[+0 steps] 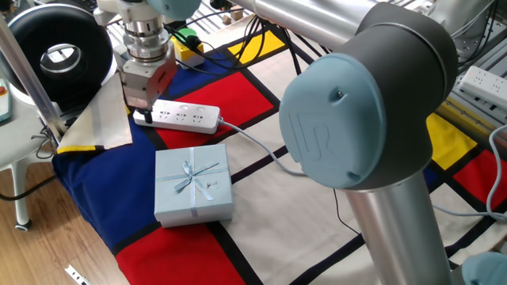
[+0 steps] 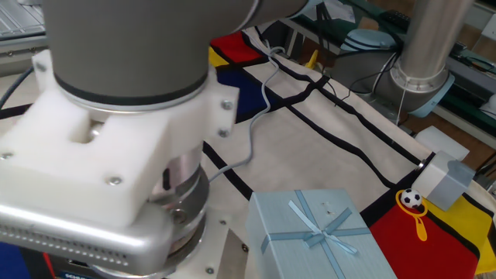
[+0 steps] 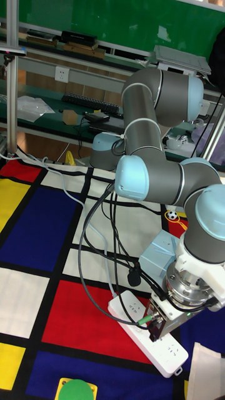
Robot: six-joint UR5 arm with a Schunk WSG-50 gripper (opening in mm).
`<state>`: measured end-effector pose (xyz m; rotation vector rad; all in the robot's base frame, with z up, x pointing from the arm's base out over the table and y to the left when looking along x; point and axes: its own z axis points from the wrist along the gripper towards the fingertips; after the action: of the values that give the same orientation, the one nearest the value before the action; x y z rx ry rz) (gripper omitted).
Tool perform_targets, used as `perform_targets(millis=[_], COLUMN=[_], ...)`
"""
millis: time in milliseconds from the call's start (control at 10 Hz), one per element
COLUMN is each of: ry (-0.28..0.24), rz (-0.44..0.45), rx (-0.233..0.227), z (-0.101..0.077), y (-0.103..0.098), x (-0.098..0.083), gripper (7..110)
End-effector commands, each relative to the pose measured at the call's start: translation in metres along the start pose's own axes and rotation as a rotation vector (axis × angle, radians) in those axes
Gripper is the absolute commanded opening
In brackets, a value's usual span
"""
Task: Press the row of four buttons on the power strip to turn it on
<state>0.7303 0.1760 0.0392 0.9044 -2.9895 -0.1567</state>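
gift box (image 1: 192, 184) on cloth | black disc (image 1: 59, 54) | green button (image 3: 74, 389)

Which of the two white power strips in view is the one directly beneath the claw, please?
The slim power strip on the cloth beside the gift box; the other strip lies far off at the right edge.

The arm reaches down, its gripper (image 3: 156, 332) pointing straight downward.

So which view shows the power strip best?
One fixed view: the power strip lies nearly whole, sockets and cable visible, with the tool at its far end. The tall fixed view shows it partly hidden by the wrist; the other fixed view shows only its cable.
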Motion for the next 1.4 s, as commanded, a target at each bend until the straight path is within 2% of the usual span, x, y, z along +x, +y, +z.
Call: perform_targets(millis=[0,100,200,300,400,500,800,1000,1300], ry=[-0.002,0.005,0.02,0.025,0.015,0.01,0.001,-0.039,-0.091], rz=[0.004,0.003,0.001,-0.003,-0.029,-0.044,-0.039,-0.048,-0.052], rx=[0.004,0.012,0.029,0.047,0.037,0.037,0.015,-0.009,-0.012], z=[-0.001,-0.004,-0.013,-0.014,-0.014,-0.014,-0.014,-0.014,-0.015], y=[-0.008,-0.011,-0.015,-0.02,-0.017,-0.017,-0.012,-0.006,-0.005], x=[-0.002,0.002,0.015,0.018,0.015,0.014,0.012,0.002,-0.011], gripper=[88,88,88,88,88,66,66,66,66])
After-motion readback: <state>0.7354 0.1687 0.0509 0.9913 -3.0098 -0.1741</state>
